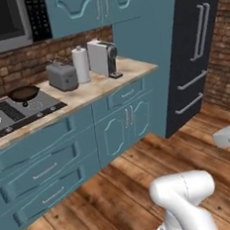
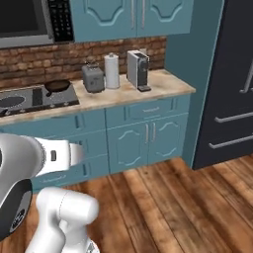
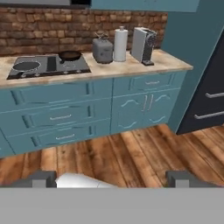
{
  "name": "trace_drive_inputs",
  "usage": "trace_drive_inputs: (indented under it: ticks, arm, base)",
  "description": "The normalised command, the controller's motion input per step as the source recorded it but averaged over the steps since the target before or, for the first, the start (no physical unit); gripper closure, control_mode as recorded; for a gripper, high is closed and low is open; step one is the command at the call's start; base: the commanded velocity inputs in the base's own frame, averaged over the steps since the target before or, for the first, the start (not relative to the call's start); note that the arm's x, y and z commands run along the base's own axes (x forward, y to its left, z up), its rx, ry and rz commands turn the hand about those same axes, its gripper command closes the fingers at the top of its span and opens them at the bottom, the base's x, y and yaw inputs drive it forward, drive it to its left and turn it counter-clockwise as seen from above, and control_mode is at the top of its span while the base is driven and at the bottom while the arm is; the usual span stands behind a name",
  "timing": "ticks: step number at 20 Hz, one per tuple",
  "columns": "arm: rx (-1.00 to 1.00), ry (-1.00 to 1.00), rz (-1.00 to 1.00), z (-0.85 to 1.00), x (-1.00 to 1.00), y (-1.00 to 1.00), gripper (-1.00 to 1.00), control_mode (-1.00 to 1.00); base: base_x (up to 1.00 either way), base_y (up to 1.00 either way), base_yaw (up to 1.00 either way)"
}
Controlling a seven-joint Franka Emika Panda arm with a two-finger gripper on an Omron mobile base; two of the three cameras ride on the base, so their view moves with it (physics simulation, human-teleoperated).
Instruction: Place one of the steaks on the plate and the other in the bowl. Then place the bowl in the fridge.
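On the beige surface [image 1: 99, 86] stand one toaster [image 1: 62, 76], one paper roll [image 1: 81, 64], one coffee machine [image 1: 103, 57], beside the black fridge [image 1: 192, 45], and the hand [image 3: 112, 179] hangs with fingers apart, empty.

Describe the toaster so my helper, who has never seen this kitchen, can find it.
Start at the counter right of the stove. Three things stand against the brick wall; the toaster is nearest the stove, beside the paper towel roll. It is the low, boxy grey one.

The arm [image 2: 59, 210] is built of smooth, rounded white segments with a glossy finish. A dark grey disc-shaped joint cap is set into the near link, and thin dark seam lines are seen between the white shells.
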Motion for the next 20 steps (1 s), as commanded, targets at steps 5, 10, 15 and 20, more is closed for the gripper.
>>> trace_drive_inputs:
  ticks: [5,10,15,20]
  arm:
    - [0.0,0.0,0.0,0.0,0.0,0.0,-1.0,1.0]
    - [0.0,0.0,0.0,0.0,0.0,0.0,-1.0,1.0]
    - [0.0,0.0,0.0,0.0,0.0,0.0,-1.0,1.0]
    - [0.0,0.0,0.0,0.0,0.0,0.0,-1.0,1.0]
  base:
    - [0.99,-1.0,0.0]
    - [1.0,-1.0,0.05]
    - [1.0,-1.0,0.16]
    - [1.0,-1.0,0.19]
